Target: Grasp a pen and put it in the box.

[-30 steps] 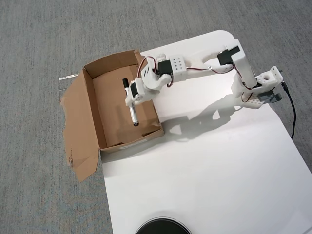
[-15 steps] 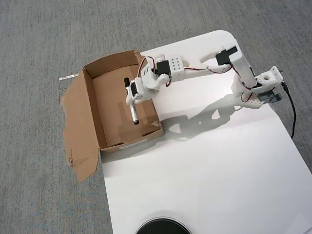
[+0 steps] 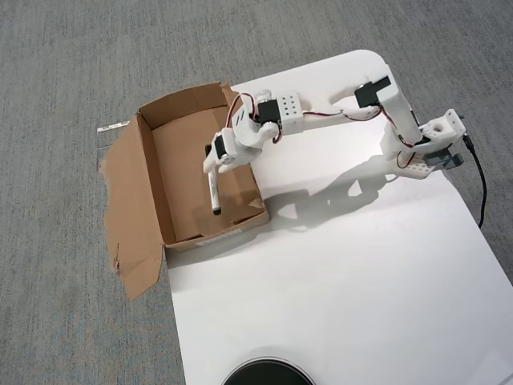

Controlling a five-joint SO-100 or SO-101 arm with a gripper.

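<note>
**Pen over open box**

Overhead view. White arm [image 3: 321, 108] reaches left from its base [image 3: 425, 148] on the white desk [image 3: 337, 273]. Hand [image 3: 215, 167] sits above the brown box [image 3: 152, 192]. Pen [image 3: 214, 195] points down-frame inside the box; whether the hand grips it is unclear. Large flap [image 3: 128, 233] folded outward over grey carpet [image 3: 64, 321].

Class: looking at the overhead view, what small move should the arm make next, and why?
Probably lift the gripper clear. The pen already lies within the box walls, extending below the gripper; whether the fingers have fully let go cannot be told.
</note>
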